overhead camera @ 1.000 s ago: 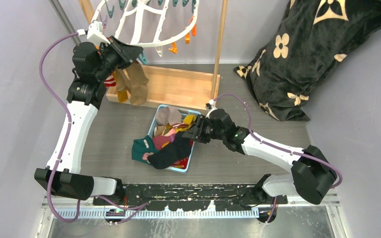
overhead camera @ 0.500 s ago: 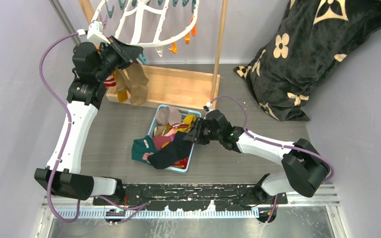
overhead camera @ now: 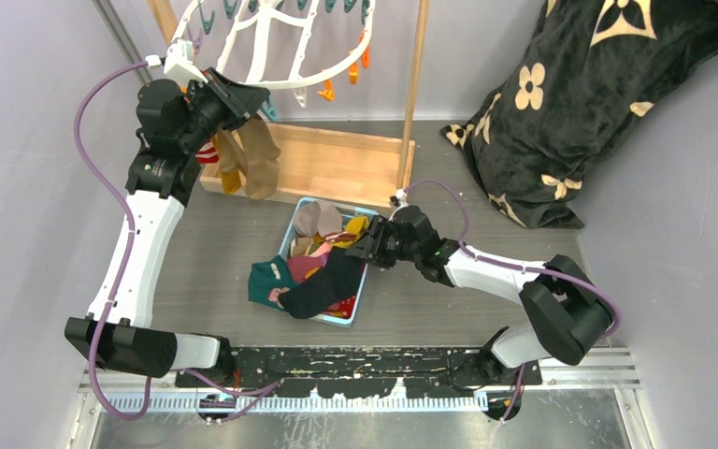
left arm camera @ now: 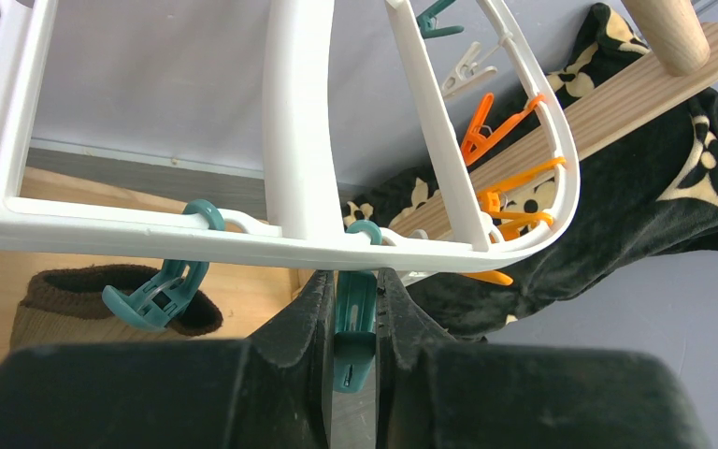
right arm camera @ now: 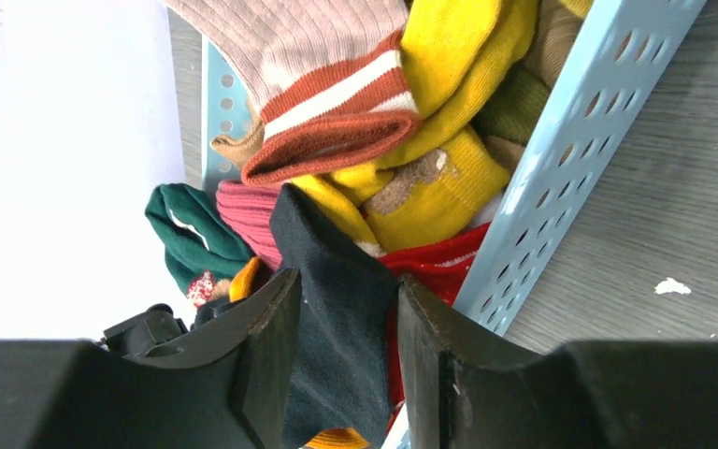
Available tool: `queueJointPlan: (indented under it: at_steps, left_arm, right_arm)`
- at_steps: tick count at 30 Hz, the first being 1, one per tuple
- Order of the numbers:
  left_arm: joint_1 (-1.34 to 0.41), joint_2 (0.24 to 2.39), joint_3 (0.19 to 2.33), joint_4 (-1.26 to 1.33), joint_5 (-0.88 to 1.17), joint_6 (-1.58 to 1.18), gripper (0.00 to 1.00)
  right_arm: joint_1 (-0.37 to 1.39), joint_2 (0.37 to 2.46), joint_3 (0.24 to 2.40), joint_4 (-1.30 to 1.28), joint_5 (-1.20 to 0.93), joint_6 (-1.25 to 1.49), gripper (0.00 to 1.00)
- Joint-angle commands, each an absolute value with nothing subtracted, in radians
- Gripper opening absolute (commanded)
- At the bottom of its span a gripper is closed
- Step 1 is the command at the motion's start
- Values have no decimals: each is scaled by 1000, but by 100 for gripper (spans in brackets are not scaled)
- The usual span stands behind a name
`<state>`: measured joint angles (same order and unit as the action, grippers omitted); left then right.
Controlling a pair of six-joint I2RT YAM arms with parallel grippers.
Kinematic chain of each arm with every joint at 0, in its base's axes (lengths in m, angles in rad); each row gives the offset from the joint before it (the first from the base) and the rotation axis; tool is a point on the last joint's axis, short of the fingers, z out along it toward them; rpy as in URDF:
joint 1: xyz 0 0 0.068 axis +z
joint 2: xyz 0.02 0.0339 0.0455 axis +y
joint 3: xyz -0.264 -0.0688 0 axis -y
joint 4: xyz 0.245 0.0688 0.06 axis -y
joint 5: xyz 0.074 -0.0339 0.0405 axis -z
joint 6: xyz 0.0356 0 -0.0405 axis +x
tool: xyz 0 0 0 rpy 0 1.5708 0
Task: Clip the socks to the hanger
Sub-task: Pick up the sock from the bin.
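Reaching up at the far left, the left gripper [left arm camera: 355,281] pinches a teal clip [left arm camera: 352,327] that dangles under the rim of the hanger [left arm camera: 150,229], its fingers nearly closed on either side of it. A second teal clip [left arm camera: 154,295] hangs just to the left, and orange clips [left arm camera: 486,131] sit round the curve to the right. Two tan socks [overhead camera: 260,159] hang below the hanger, in front of the wooden stand [overhead camera: 337,159].

Mid-table, the socks [overhead camera: 323,267] are heaped in a blue basket [right arm camera: 561,159], with a green sock [overhead camera: 264,281] spilling over its left side. The right gripper [right arm camera: 346,309] is low at the basket's right edge. Its jaws stand partway apart astride a black sock [right arm camera: 323,243]; I cannot tell whether they press it. A striped sock [right arm camera: 327,112] and a yellow sock [right arm camera: 439,178] lie just beyond. A black blanket [overhead camera: 570,112] is slumped at the far right.
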<state>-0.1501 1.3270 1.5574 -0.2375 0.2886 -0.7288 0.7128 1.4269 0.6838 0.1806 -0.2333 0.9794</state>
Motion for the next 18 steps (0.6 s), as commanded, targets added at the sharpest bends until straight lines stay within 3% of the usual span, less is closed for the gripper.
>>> queueJointPlan:
  at_steps: [1, 6, 11, 18]
  left_arm:
    - [-146, 1295, 1600, -172, 293, -729, 0]
    - [-146, 1294, 1601, -172, 293, -729, 0]
    - [-147, 1293, 1601, -173, 293, -727, 0]
    - [-146, 1293, 1602, -178, 293, -723, 0]
  right_arm:
    - [694, 1415, 664, 290, -221, 1013, 46]
    - [694, 1448, 672, 331, -248, 1042, 35]
    - [695, 1470, 682, 364, -297, 1064, 17]
    - [693, 1378, 710, 307, -359, 1006, 1]
